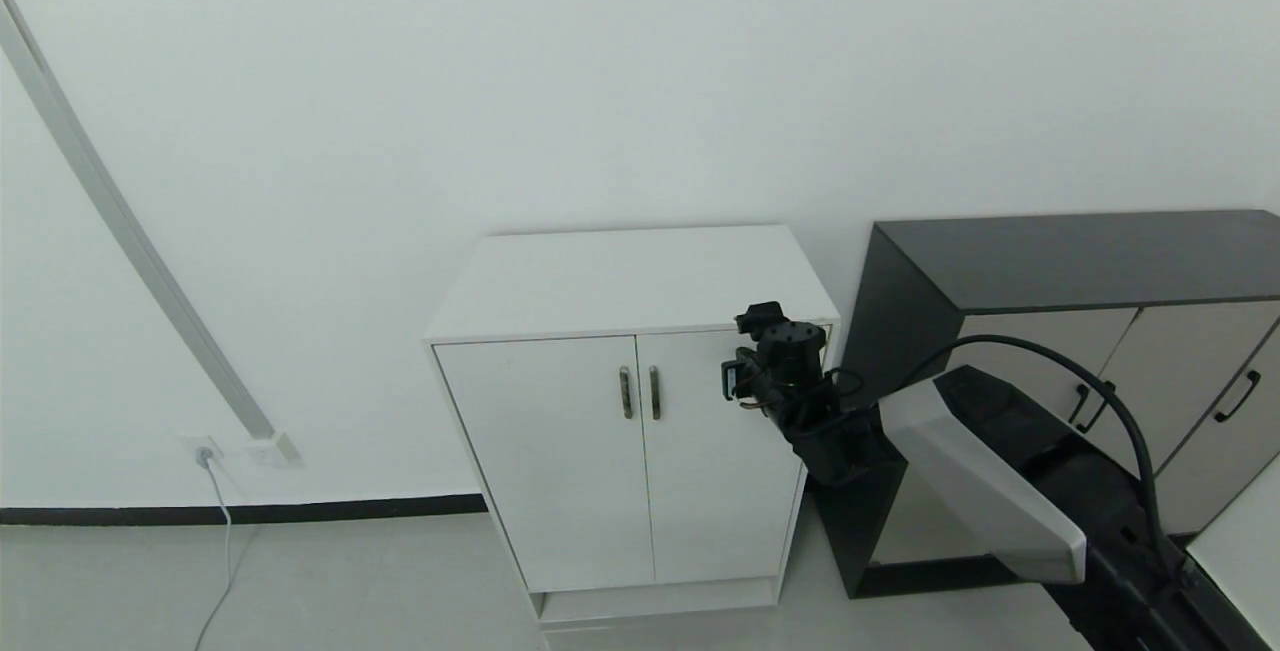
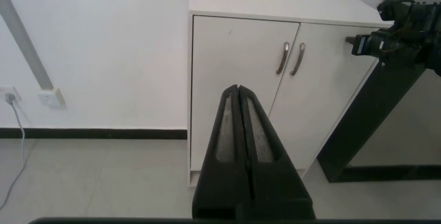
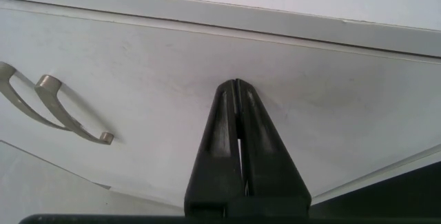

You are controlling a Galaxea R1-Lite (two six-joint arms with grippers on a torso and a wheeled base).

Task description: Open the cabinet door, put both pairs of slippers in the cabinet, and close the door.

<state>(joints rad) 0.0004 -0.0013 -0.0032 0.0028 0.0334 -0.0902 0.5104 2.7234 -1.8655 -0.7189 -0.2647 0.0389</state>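
Floor [image 1: 350,581]: pale grey and smooth, running along the bottom of the head view and meeting the wall at a black skirting strip [image 1: 240,511].
White cabinet [image 1: 620,461]: stands on the floor at lower centre, back to the wall, both doors [image 1: 550,461] closed.
Dark cabinet [image 1: 1080,256]: stands on the floor just right of the white one.
Cable [image 1: 228,551]: thin, pale — trails down onto the floor at lower left.

A plain, sparsely furnished indoor room, more like an office or test space than a home. A bare white wall [image 1: 400,81] meets a pale grey floor [image 1: 350,581] along a black skirting strip [image 1: 240,511]. A white two-door cabinet [image 1: 620,281] stands beside a dark sideboard [image 1: 1080,251] with grey doors. A surface-mounted conduit [image 1: 120,221] slants down the wall to a socket [image 1: 203,451] with a cable [image 1: 226,541] plugged in.
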